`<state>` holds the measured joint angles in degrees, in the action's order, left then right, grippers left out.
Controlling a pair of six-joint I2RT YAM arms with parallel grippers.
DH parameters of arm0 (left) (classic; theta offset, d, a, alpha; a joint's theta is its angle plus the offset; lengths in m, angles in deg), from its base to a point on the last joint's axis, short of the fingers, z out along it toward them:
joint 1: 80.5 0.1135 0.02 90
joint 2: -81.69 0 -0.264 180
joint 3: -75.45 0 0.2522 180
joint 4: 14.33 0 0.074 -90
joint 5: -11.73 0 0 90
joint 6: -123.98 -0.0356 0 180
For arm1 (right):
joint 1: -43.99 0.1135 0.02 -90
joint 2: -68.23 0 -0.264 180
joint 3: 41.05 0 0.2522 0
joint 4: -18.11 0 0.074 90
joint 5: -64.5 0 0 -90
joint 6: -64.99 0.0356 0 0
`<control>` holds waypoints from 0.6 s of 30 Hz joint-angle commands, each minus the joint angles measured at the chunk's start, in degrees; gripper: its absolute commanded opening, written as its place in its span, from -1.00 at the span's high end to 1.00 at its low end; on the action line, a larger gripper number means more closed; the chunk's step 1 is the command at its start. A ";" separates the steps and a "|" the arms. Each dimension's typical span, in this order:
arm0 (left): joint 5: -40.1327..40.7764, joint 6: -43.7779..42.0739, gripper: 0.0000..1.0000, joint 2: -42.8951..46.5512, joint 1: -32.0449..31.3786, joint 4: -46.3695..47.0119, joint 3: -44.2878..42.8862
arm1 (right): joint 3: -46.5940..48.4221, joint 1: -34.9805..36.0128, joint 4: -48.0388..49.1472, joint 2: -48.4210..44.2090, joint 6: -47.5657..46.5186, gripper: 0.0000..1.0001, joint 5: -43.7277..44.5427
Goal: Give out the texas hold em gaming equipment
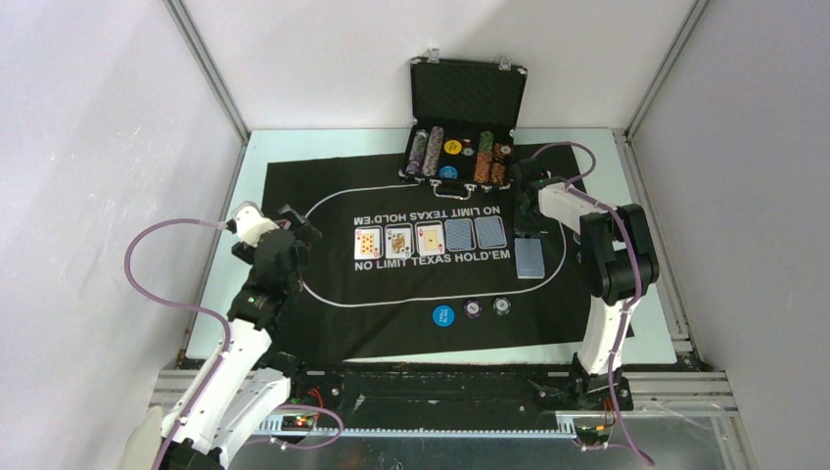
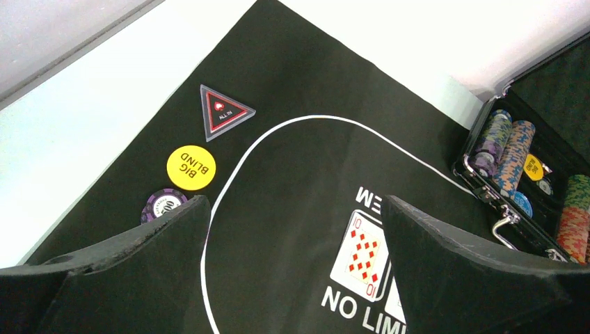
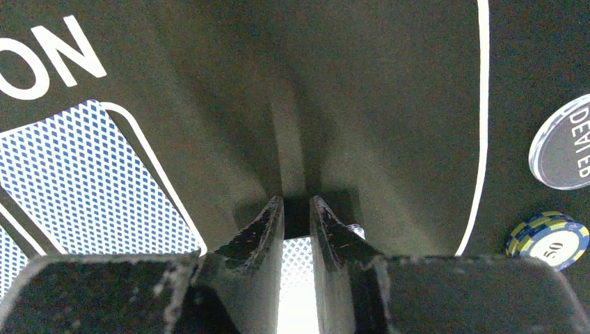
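Five cards (image 1: 431, 238) lie in a row in the middle of the black mat (image 1: 323, 323). Three are face up and two show their blue backs. One more blue-backed card (image 1: 530, 258) lies just right of the row, a bit nearer the arms. I cannot tell if it is one card or a small pile.

The right hand (image 3: 297, 202) is low over the mat near that spot. Its two fingers are squeezed almost together, and the card (image 3: 296, 256) with a blue back lies on the mat beneath them. On the mat beside it sit a round dealer button (image 3: 562, 147) and a blue and yellow chip (image 3: 549, 240).

The left hand (image 2: 296, 209) is over the left side of the mat. Its fingers are spread wide and nothing is in it. Past its fingers lie a yellow big blind button (image 2: 190, 168), a purple chip (image 2: 165, 204) right next to it, and a triangle all-in marker (image 2: 226, 111).

Three round pieces sit in a line at the near side of the mat: a blue button (image 1: 444, 315), a purplish chip (image 1: 473, 309) and a grey chip (image 1: 502, 305).

The black case (image 1: 468, 93) stands open at the far edge of the mat, with stacks of chips (image 1: 431, 150) inside. The mat lies on the pale bench (image 1: 323, 145).
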<state>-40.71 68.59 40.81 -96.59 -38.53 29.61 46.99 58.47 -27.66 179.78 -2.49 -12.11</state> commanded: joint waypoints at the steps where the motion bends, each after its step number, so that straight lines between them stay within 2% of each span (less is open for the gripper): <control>1: 1.91 1.40 -0.99 0.29 0.45 0.15 -2.62 | -0.42 0.57 -1.28 -3.06 0.77 0.55 1.18; 5: 1.95 1.42 -0.99 0.44 0.45 -0.31 -2.88 | -0.41 0.76 -1.17 -4.44 0.78 0.51 2.10; 11: 1.75 1.76 -0.99 0.81 0.45 -2.53 -3.91 | -0.75 0.90 -0.19 -14.83 0.28 0.08 6.94; 12: 1.73 1.88 -0.99 0.94 0.45 -2.81 -4.23 | -1.47 1.03 0.23 -18.81 0.08 -0.15 8.15; 13: 1.77 1.96 -0.99 1.21 0.45 -3.51 -4.40 | -2.02 1.20 0.61 -20.75 -0.19 -0.28 8.83; 14: 1.76 2.02 -0.99 1.36 0.43 -3.92 -4.75 | -3.44 1.18 1.53 -25.13 -0.20 -0.58 9.06; 16: 1.69 2.04 -0.99 1.91 0.45 -5.38 -5.48 | -6.35 1.25 3.89 -31.94 -0.24 -0.91 9.01; 18: 1.49 1.93 -0.99 2.28 0.45 -6.91 -6.23 | -9.85 1.24 6.71 -38.71 -0.34 -0.98 8.35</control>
<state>-40.73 69.57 41.66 -96.59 -42.95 26.84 41.74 59.41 -26.26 152.96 -2.79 -6.12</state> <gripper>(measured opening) 0.996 0.963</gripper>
